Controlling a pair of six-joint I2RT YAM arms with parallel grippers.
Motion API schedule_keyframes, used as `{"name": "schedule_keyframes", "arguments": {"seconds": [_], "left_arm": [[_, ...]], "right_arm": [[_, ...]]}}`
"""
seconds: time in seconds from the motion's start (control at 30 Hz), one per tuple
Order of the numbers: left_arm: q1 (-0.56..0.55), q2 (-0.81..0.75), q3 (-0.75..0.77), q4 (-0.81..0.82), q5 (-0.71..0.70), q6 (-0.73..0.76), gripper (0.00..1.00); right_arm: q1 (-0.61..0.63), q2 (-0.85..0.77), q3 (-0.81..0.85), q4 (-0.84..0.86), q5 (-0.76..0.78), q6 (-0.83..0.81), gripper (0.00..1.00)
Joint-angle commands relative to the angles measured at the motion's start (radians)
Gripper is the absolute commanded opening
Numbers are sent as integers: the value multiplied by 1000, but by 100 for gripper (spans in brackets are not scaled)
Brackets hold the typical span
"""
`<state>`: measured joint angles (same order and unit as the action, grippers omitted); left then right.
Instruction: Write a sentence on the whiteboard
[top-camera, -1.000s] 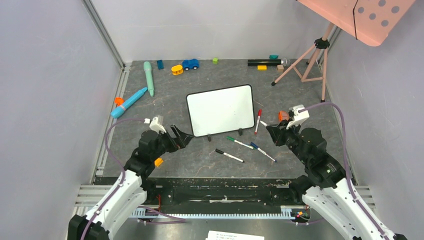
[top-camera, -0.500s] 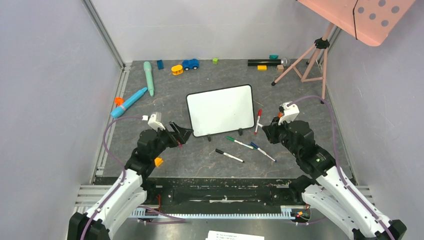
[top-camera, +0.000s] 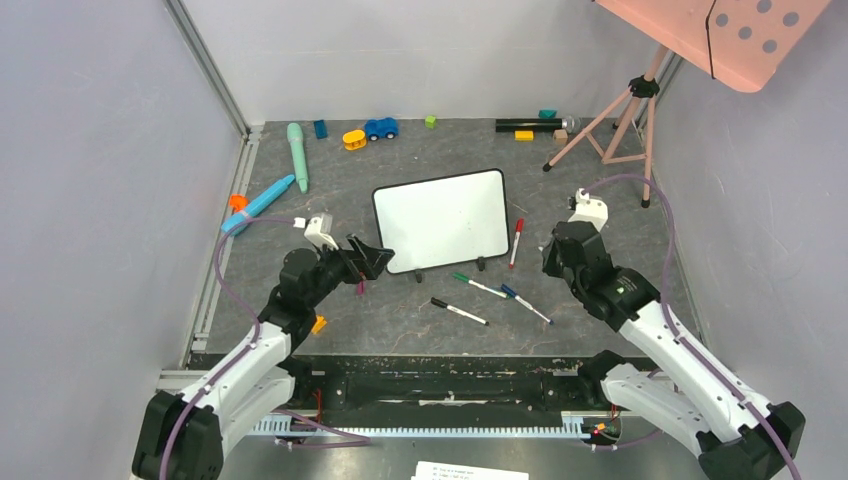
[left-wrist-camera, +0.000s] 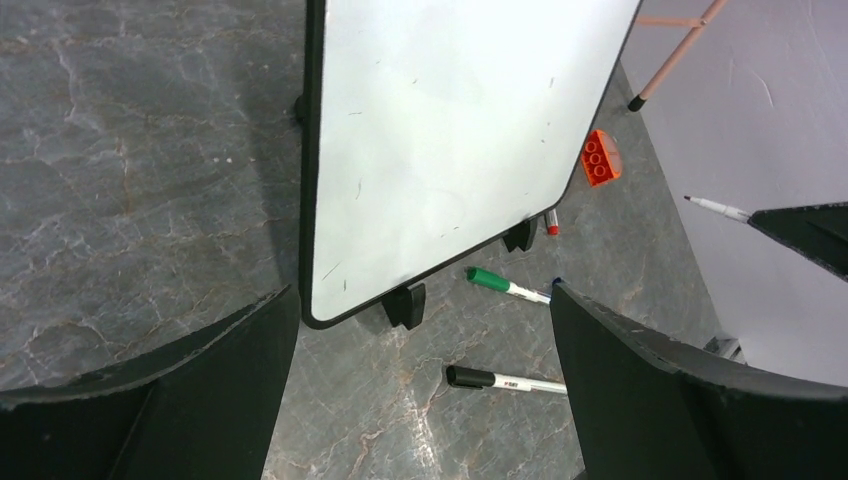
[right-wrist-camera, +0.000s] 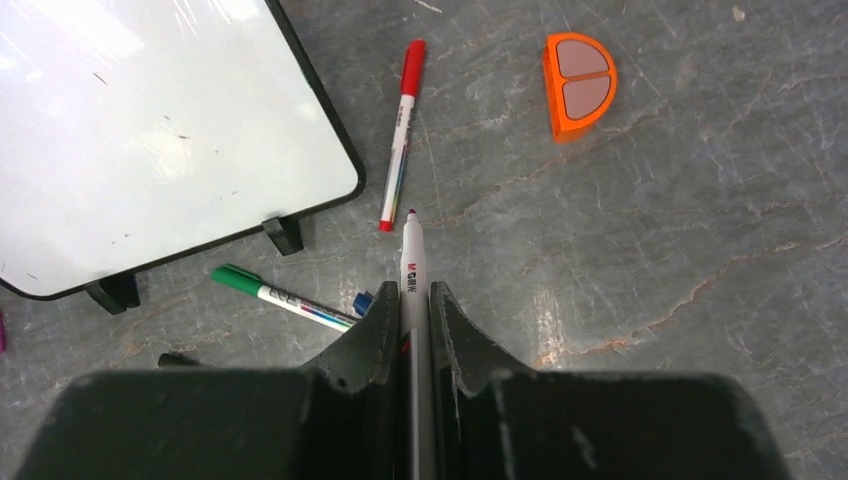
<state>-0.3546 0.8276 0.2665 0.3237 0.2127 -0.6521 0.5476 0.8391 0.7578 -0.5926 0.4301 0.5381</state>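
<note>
The whiteboard (top-camera: 442, 220) stands tilted on small black feet mid-table; its face is blank, with only faint smudges, in the left wrist view (left-wrist-camera: 440, 140) and the right wrist view (right-wrist-camera: 150, 130). No sentence shows on it. My left gripper (top-camera: 372, 262) is open and empty at the board's near left corner, its jaws wide apart (left-wrist-camera: 422, 300). My right gripper (top-camera: 548, 258) is shut on a white marker (right-wrist-camera: 412, 270) with a bare red tip, which points at the table just right of the board (right-wrist-camera: 412, 290).
A red pen (top-camera: 516, 242), green pen (top-camera: 478, 285), blue pen (top-camera: 525, 303) and black pen (top-camera: 458, 311) lie near the board's front right. An orange half-round block (right-wrist-camera: 578, 85) lies to the right. A tripod (top-camera: 610, 120) and toys (top-camera: 380, 128) stand at the back, teal toys (top-camera: 258, 205) at the left.
My right gripper has swung away from the arm bases and turned down toward the table with the marker. My left gripper has moved slightly away from the arm bases, closer to the board's near left corner.
</note>
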Motion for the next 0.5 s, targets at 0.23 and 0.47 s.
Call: {"name": "schedule_keyframes", "arguments": {"seconds": [0.23,0.47], "left_arm": [[15,-11,-1,199,55,110,100],[116,129,-16,406,100,106,100]], "right_arm": [[2,-105,-74,347,-187,-239,0],[1,-34,41,318,-223,-332,0]]}}
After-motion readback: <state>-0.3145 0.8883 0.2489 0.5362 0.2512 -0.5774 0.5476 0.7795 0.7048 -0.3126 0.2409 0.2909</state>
